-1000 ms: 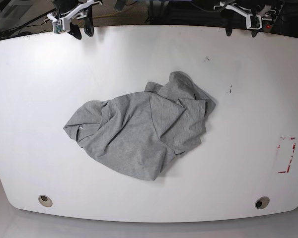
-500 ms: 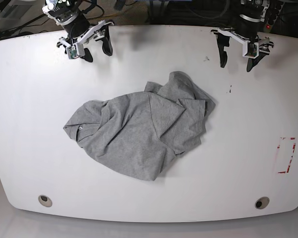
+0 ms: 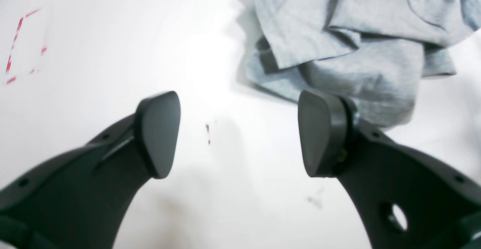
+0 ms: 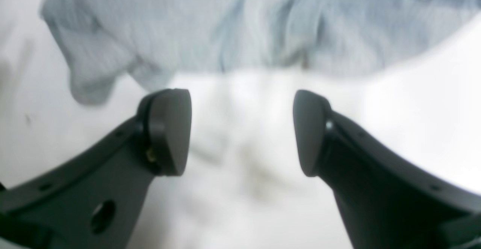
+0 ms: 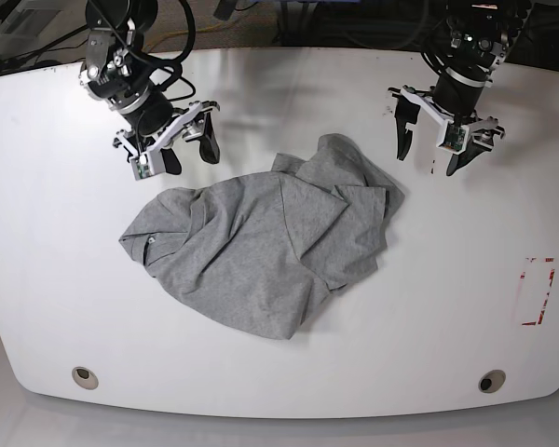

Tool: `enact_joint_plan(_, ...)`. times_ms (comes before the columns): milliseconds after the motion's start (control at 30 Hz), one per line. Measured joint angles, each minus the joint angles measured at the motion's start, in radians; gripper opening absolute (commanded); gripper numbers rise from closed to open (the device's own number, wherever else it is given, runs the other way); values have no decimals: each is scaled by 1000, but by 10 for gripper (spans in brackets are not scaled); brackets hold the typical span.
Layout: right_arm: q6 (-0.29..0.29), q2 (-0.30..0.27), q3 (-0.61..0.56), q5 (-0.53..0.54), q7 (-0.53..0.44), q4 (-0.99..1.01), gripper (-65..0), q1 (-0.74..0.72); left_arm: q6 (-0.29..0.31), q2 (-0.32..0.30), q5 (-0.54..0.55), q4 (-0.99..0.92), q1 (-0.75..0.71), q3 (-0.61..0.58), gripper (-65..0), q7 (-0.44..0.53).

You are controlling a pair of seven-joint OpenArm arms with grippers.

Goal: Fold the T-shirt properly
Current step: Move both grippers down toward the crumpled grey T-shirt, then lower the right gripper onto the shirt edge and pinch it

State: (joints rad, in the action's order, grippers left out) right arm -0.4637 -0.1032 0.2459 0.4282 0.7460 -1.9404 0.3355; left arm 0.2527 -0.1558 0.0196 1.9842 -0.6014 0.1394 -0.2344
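Observation:
The T-shirt (image 5: 261, 247) lies crumpled in a heap at the middle of the white table (image 5: 56, 279), light grey, no lettering showing. My left gripper (image 5: 427, 154) hangs open above the table just right of the shirt's upper right corner; in the left wrist view the T-shirt (image 3: 349, 38) lies beyond the open left gripper (image 3: 235, 136). My right gripper (image 5: 188, 154) stands open above the table just beyond the shirt's upper left part. The blurred right wrist view shows the T-shirt (image 4: 244, 27) ahead of the empty right gripper (image 4: 240, 132).
A red dashed rectangle (image 5: 538, 291) is marked near the table's right edge, also seen as the red rectangle (image 3: 22, 46) in the left wrist view. Two round holes (image 5: 86, 376) (image 5: 491, 381) sit near the front edge. Small dark specks (image 3: 207, 130) mark the table between the left fingers.
Both arms have come down from the table's far edge toward the shirt. The right gripper has opened wider. The shirt has not moved.

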Motion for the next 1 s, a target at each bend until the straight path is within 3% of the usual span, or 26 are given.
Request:
enact_joint_plan(367, 10, 3, -3, 41, 111, 217, -247, -161, 8, 2, -1, 0, -11, 25, -201, -13)
enact_joint_plan(733, 6, 6, -52, 51, 92, 412, -249, -266, 6, 2, -1, 0, -24, 43, -203, -12)
enact_joint_plan(1000, 0, 56, -57, 51, 89, 478, -250, -324, 7, 2, -1, 0, -24, 42, -203, -13)
